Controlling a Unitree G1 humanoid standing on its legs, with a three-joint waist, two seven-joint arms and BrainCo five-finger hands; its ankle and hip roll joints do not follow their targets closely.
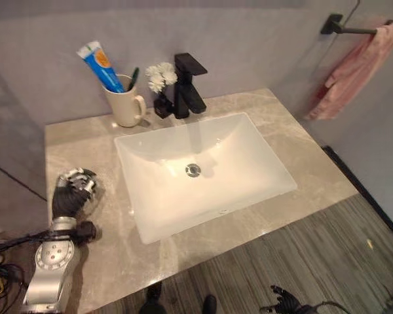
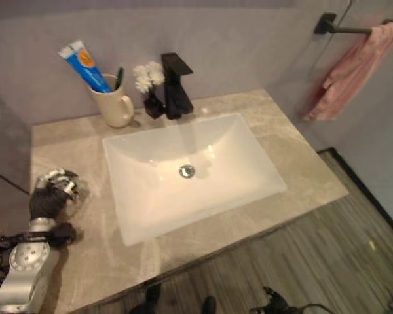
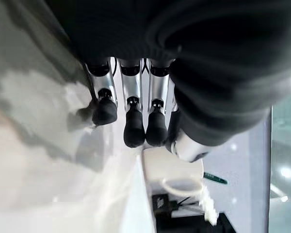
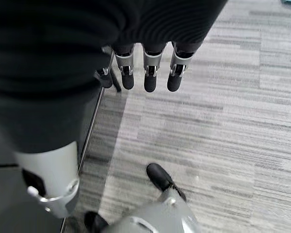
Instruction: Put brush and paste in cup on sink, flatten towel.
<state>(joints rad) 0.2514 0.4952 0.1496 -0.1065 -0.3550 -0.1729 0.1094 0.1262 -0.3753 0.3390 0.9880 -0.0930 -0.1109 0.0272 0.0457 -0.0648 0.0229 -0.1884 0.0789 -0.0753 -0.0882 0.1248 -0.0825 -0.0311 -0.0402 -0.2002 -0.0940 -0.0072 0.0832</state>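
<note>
A cream cup [image 1: 126, 101] stands at the back left of the stone counter [image 1: 301, 157], beside the basin. A blue toothpaste tube [image 1: 101, 65] and a dark green brush [image 1: 133, 77] stick out of it. A pink towel [image 1: 354, 65] hangs bunched on a black wall bar [image 1: 346, 27] at the upper right. My left hand [image 1: 71, 196] hovers low over the counter's left side, fingers [image 3: 133, 126] relaxed and holding nothing; the cup [image 3: 172, 167] lies beyond them. My right hand [image 1: 285, 302] hangs below the counter's front edge over the floor, its fingers [image 4: 150, 73] loose and empty.
A white rectangular basin [image 1: 249, 154] fills the counter's middle, with a black faucet [image 1: 188, 88] behind it and white flowers [image 1: 160, 77] in a small dark vase next to the cup. Grey wood-look floor [image 1: 327, 255] runs along the counter's front and right.
</note>
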